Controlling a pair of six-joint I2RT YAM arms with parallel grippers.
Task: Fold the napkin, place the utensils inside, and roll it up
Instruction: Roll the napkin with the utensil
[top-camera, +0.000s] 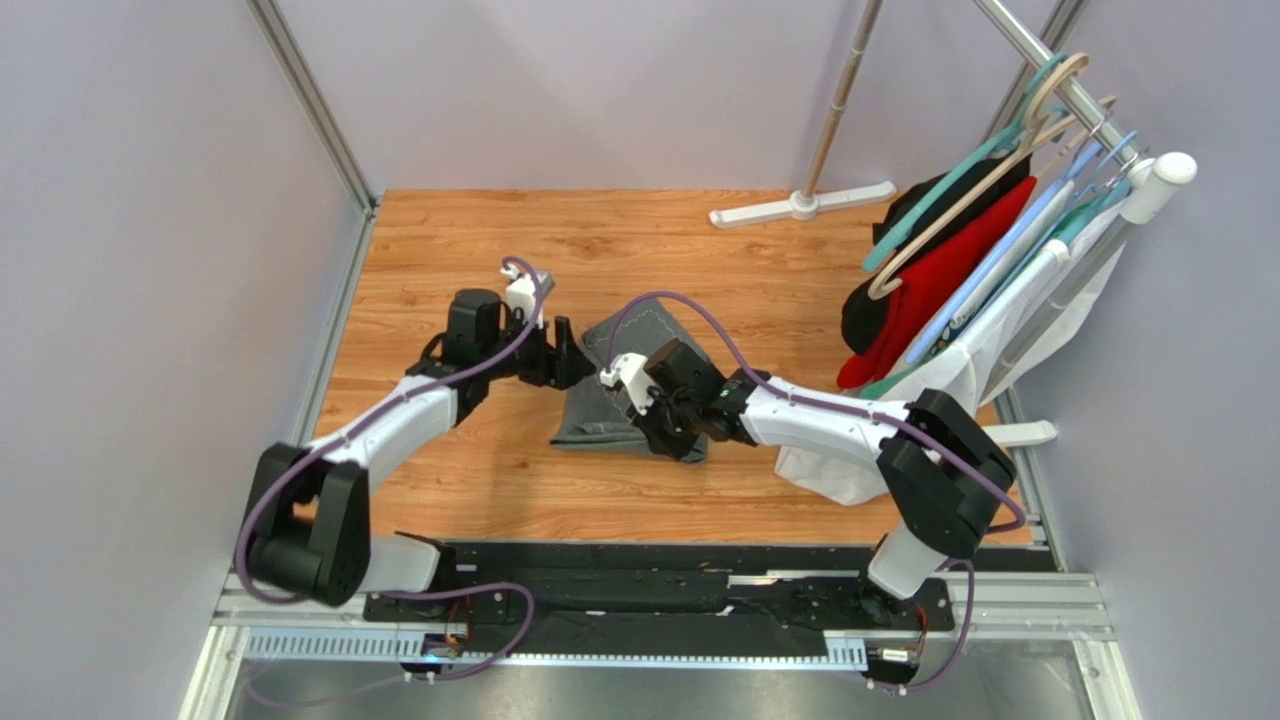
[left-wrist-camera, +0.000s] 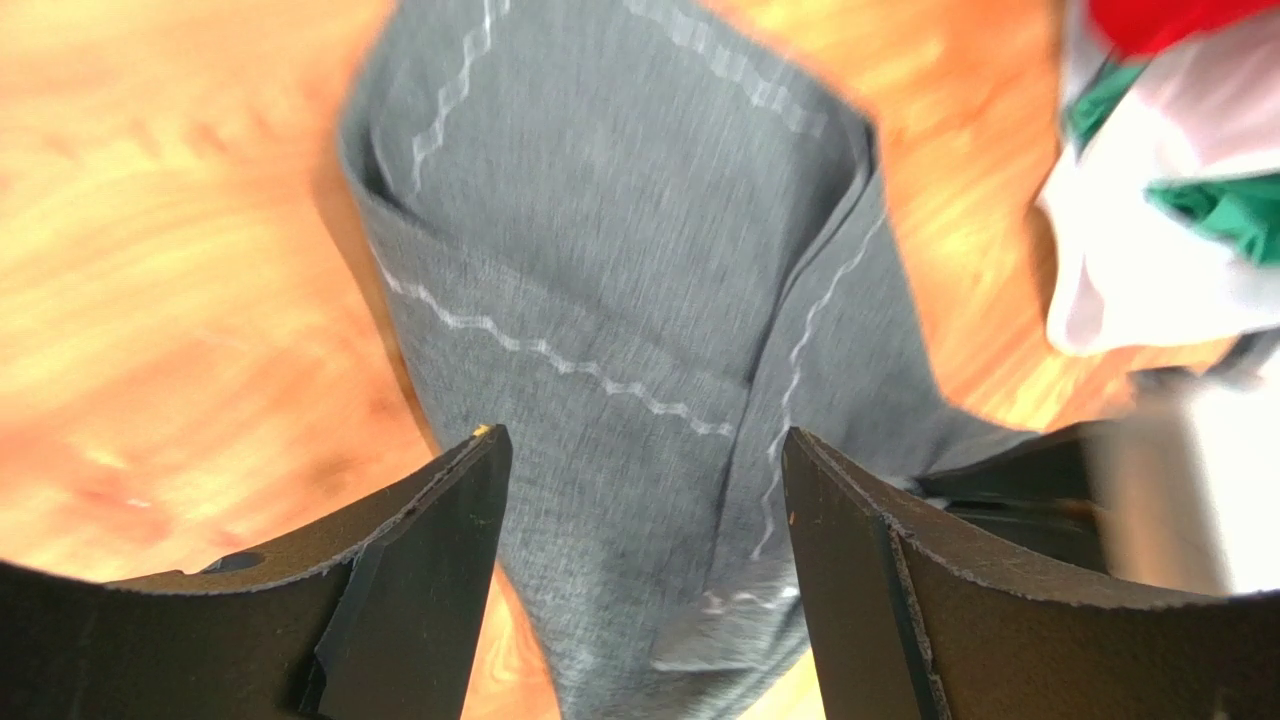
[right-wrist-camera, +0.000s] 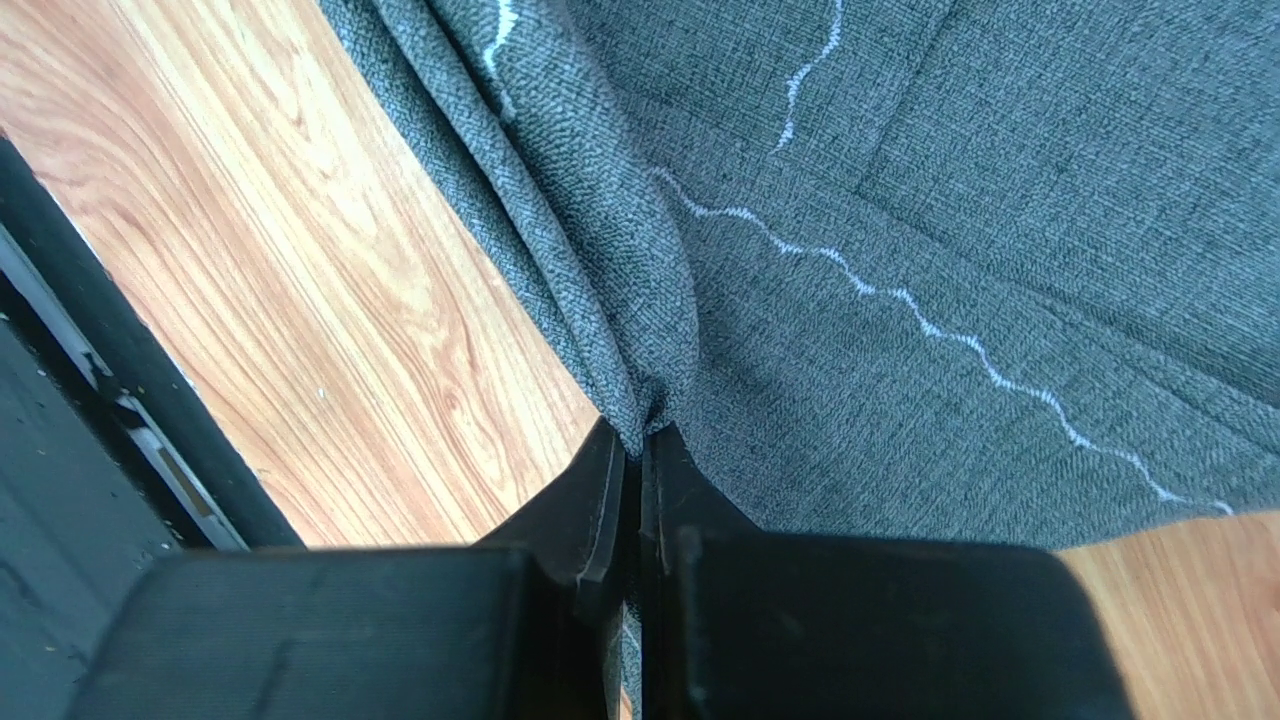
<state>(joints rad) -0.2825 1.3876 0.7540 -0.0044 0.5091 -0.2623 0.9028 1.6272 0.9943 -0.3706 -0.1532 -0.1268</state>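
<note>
Right wrist view: the right gripper (right-wrist-camera: 643, 443) has its 2 fingers pressed together on a bunched fold at the near edge of the dark grey napkin (right-wrist-camera: 932, 180), which lies on the wooden table (right-wrist-camera: 376, 330). Just beyond, at the cloth's left side, the left gripper (left-wrist-camera: 639, 443) hangs with its fingers spread apart and nothing between them, the folded napkin and its pale wavy stitching below. Farther back on the right, red and black garments (top-camera: 932, 278) hang on hangers above a white cloth (top-camera: 827, 458).
</note>
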